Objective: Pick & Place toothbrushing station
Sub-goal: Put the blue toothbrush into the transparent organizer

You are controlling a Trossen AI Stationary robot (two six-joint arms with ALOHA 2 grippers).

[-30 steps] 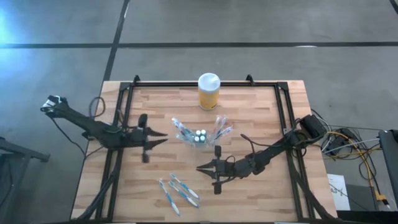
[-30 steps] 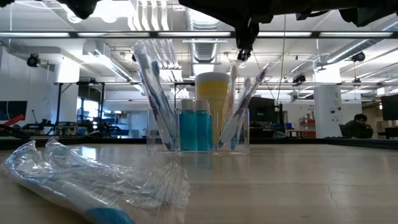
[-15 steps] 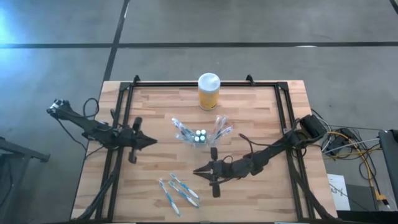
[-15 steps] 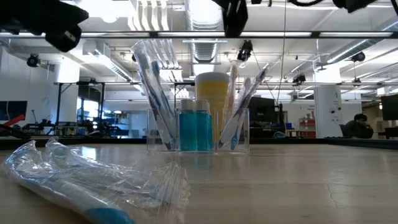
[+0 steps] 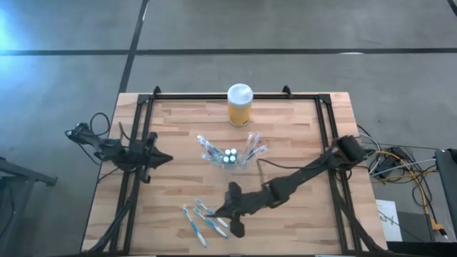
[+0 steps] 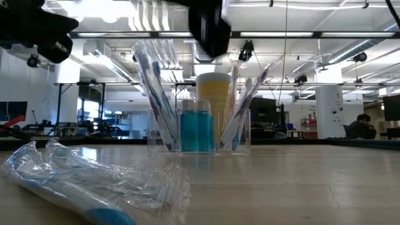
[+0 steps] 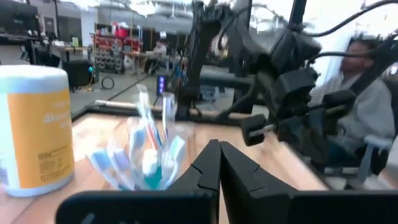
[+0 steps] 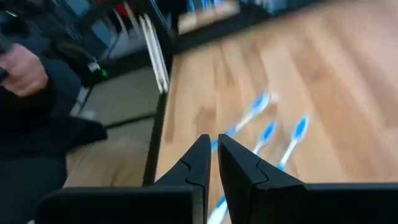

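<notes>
- The toothbrushing station [image 5: 230, 154], a small clear holder, stands near the middle of the wooden surface [image 5: 300, 135]; from above its walls are hard to make out, and mainly the white caps of its tubes [image 5: 229, 155] and the brushes fanning out on both sides show.
- In the low view the holder's blue-filled tubes [image 6: 197, 130] hide the lower left part of the yellow jar [image 5: 239, 104] standing behind it.
- The left end effector [image 5: 163, 159] hangs over the surface's left part, well apart from the holder, its fingers pressed together with nothing between them, as the left wrist view shows.
- The right end effector [image 5: 223, 212] is well above the surface near the front edge, over three loose toothbrushes [image 5: 202, 218]; its body covers part of them from above.
- In the right wrist view its fingers [image 8: 198, 163] stand almost together with a thin gap and grip nothing; the brushes ahead are blurred.
- A crumpled clear wrapper [image 6: 94, 181] fills the low view's near corner and is cut off at the edge.
- A seated person [image 7: 367, 118] shows behind the table, partly hidden by arm parts.
</notes>
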